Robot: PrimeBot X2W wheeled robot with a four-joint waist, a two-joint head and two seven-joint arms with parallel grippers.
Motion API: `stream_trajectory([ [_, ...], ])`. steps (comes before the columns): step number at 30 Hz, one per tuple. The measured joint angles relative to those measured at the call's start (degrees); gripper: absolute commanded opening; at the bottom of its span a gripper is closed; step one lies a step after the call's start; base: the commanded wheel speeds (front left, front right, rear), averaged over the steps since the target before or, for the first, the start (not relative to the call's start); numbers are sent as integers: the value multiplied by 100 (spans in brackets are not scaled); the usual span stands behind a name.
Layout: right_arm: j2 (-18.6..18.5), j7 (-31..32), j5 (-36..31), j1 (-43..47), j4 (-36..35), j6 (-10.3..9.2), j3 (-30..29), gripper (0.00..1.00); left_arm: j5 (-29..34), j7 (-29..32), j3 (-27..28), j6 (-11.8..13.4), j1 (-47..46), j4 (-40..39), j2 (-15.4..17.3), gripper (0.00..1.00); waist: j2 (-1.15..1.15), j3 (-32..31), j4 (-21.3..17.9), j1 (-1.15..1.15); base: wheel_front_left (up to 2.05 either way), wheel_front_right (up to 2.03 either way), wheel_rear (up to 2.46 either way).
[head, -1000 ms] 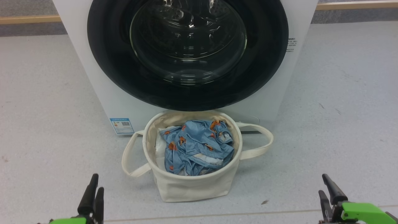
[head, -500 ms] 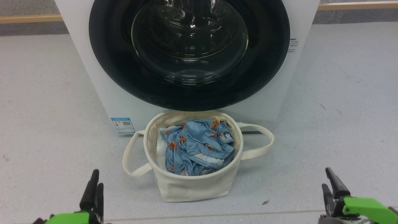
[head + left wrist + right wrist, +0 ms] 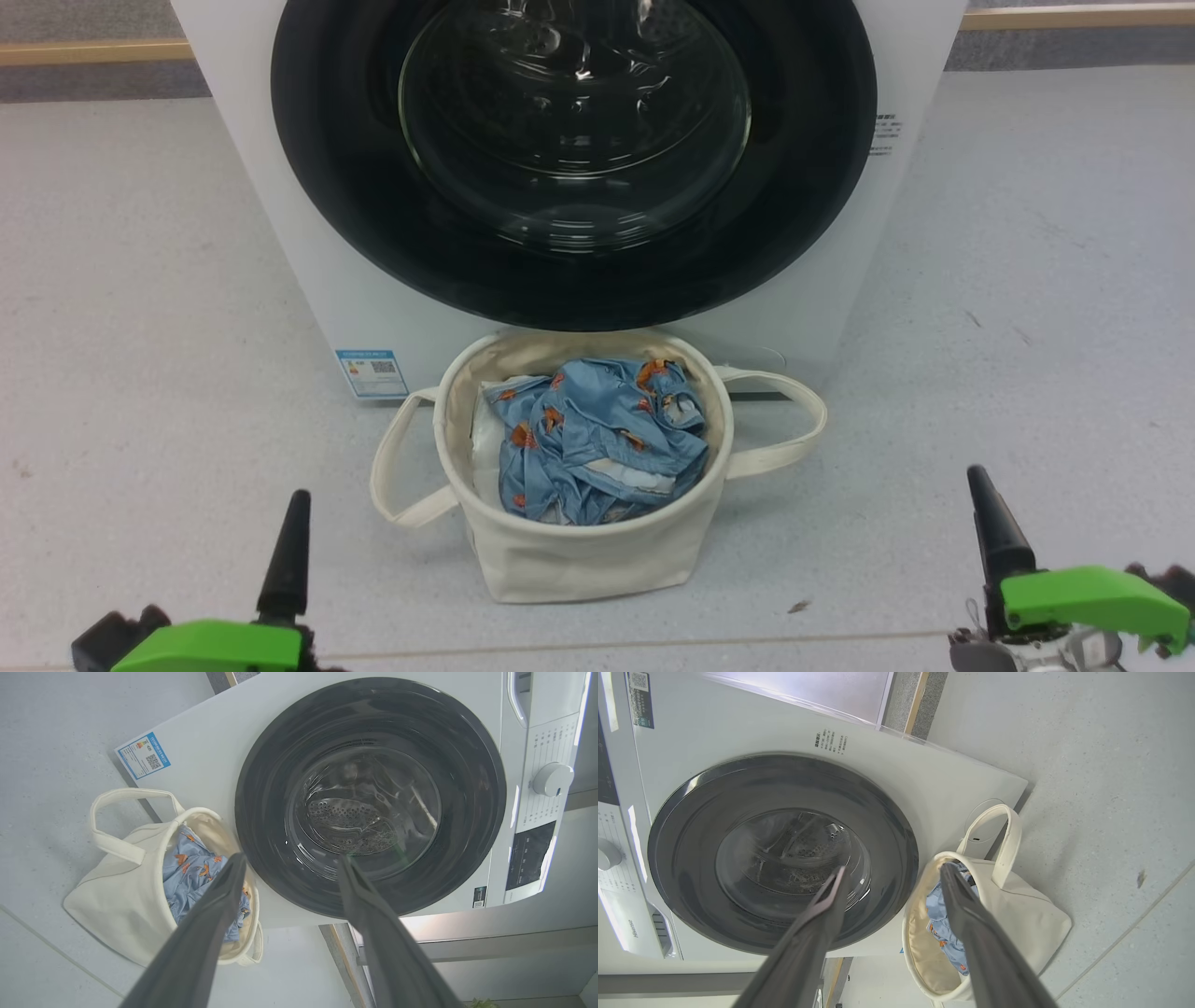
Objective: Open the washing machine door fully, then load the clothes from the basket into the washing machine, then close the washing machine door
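The washing machine (image 3: 303, 243) is white, and its door (image 3: 574, 121) with the black rim and glass bowl lies shut against the front. Right below the door stands the cream basket (image 3: 579, 560), holding the blue printed clothes (image 3: 597, 439) over a white bundle. My left gripper (image 3: 295, 509) is low at the left and my right gripper (image 3: 988, 504) low at the right, both short of the basket and touching nothing. In the wrist views the left gripper (image 3: 290, 857) and right gripper (image 3: 893, 868) stand open and empty, pointing at the door (image 3: 369, 765) and basket (image 3: 1031, 914).
Grey speckled floor (image 3: 1027, 327) spreads on both sides of the machine. A blue label (image 3: 372, 371) sits at the machine's lower left corner. The control panel's white dial (image 3: 553, 778) is above the door. A small dark scrap (image 3: 795, 607) lies on the floor right of the basket.
Both grippers have risen in the head view, toward the basket, and turned so each shows one finger edge-on. The head view itself has shifted slightly. Door, basket and clothes are unmoved.
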Motion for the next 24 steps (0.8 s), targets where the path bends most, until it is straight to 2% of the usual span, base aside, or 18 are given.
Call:
stream_trajectory([
  [8,10,-5,-1060,-73,-255,0,36,100,889,-103,-58,0,0,-121,-7,100,0,23,16,0,0,0,0],
  [24,103,-55,-2399,-88,-311,0,-52,100,1996,-378,89,-56,-143,-58,-70,100,0,39,54,0,0,0,0],
])
